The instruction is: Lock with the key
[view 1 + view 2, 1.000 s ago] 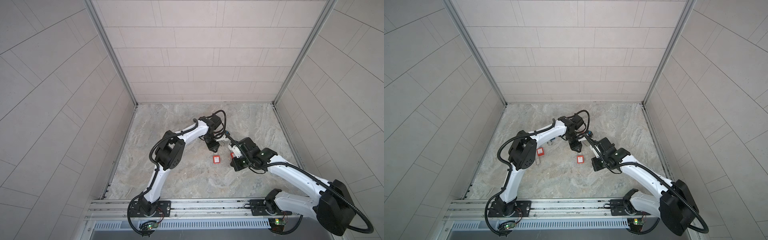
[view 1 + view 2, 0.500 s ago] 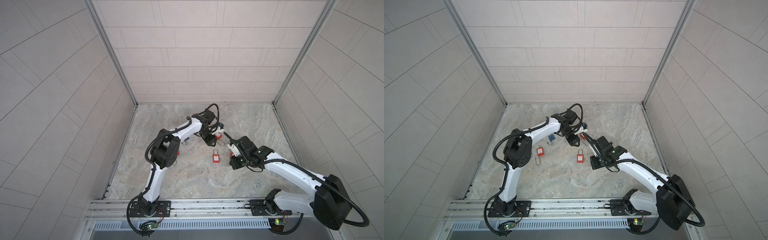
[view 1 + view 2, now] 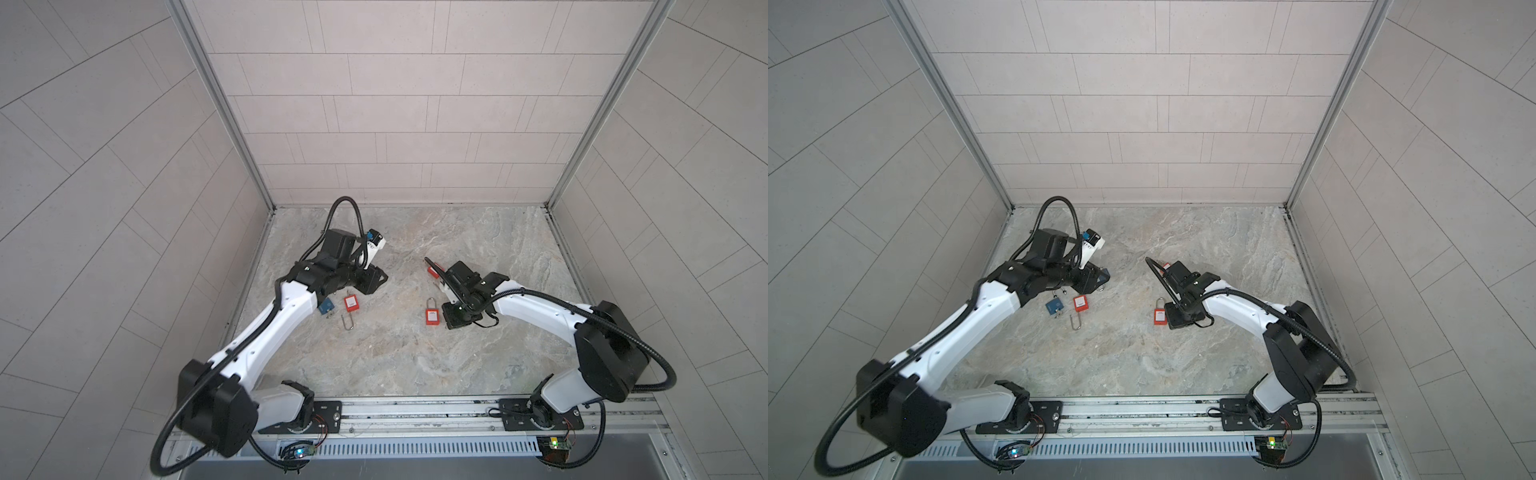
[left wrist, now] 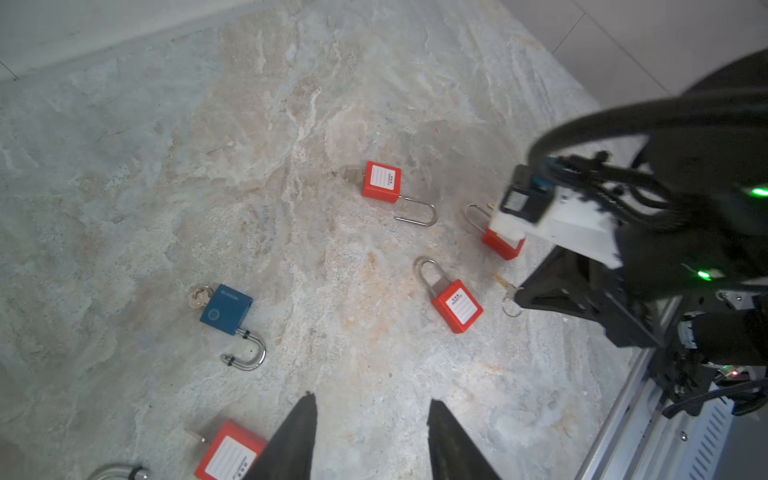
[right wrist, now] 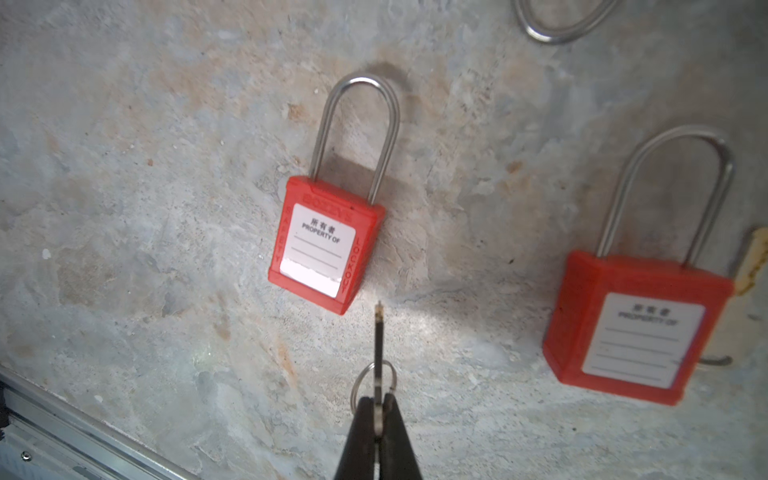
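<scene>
The red padlock (image 5: 328, 245) lies flat on the table (image 5: 145, 166), white "PROPERTY OF" label up, steel shackle pointing away from the key (image 5: 378, 340). Both shackle legs seem seated in the body, though the joint is shadowed. The key is pinched edge-on in the jaws of the right gripper (image 5: 377, 409). Its tip is aimed at the padlock's bottom edge, just short of touching.

CUT OFF: keyed red padlock (image 4: 230, 455), at edge | HIDDEN: another red padlock (image 4: 505, 249), half behind white housing (image 4: 552, 220)
</scene>
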Robot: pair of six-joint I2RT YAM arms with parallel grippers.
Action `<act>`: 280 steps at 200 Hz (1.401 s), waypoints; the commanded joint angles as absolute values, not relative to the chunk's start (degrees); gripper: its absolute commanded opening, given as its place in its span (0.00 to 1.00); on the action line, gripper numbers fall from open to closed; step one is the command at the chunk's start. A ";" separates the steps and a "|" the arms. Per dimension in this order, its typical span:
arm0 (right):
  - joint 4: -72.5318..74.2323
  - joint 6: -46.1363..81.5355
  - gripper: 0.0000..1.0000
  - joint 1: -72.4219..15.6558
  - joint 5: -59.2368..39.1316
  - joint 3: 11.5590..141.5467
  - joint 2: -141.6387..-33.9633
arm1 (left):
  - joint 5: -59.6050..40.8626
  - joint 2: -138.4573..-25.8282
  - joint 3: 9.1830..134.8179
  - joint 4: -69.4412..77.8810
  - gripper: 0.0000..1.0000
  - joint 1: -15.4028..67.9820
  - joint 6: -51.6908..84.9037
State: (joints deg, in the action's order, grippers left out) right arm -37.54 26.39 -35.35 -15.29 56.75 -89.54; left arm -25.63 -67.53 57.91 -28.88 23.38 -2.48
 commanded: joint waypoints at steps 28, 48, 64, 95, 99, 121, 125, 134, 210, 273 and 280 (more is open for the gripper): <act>-41.04 26.50 0.02 -35.46 -12.51 61.58 -97.48 | -23.86 -50.73 46.03 -21.64 0.48 23.36 10.84; -40.74 25.90 0.04 -35.40 -11.94 62.70 -99.26 | -23.35 -47.73 44.23 -21.53 0.48 23.34 12.49; -40.93 25.66 0.07 -35.40 -11.42 63.59 -100.41 | -23.61 -46.90 43.13 -21.40 0.48 23.29 13.54; -42.25 25.56 0.29 -35.79 -9.27 64.01 -99.06 | -24.30 -45.53 40.09 -19.16 0.48 23.43 16.83; -42.60 25.58 0.32 -35.69 -8.30 63.99 -98.56 | -24.18 -45.24 39.66 -18.85 0.48 23.42 17.12; -43.81 24.78 0.40 -35.60 -5.39 64.41 -95.93 | -24.04 -43.67 37.94 -17.52 0.48 23.47 18.93; -44.06 24.37 0.40 -35.60 -5.17 64.63 -95.50 | -24.24 -43.07 37.74 -17.42 0.48 23.44 19.05; -44.45 23.59 0.41 -35.61 -4.42 65.31 -94.39 | -24.50 -42.65 37.55 -17.31 0.48 23.53 19.25; -43.71 6.50 0.69 -34.10 2.90 76.01 -96.64 | -24.44 -39.55 34.02 -14.41 0.48 24.00 21.81; -51.42 1.13 0.74 -29.62 1.49 96.92 -117.96 | -26.46 -44.12 35.58 -12.19 0.48 24.27 21.12; -52.44 0.82 0.73 -29.30 1.58 98.83 -119.97 | -26.38 -44.12 35.58 -12.20 0.48 24.37 21.06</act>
State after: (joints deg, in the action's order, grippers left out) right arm -46.44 4.03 -30.02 0.86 93.58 -115.37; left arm -25.56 -44.31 34.11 -14.37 23.92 20.97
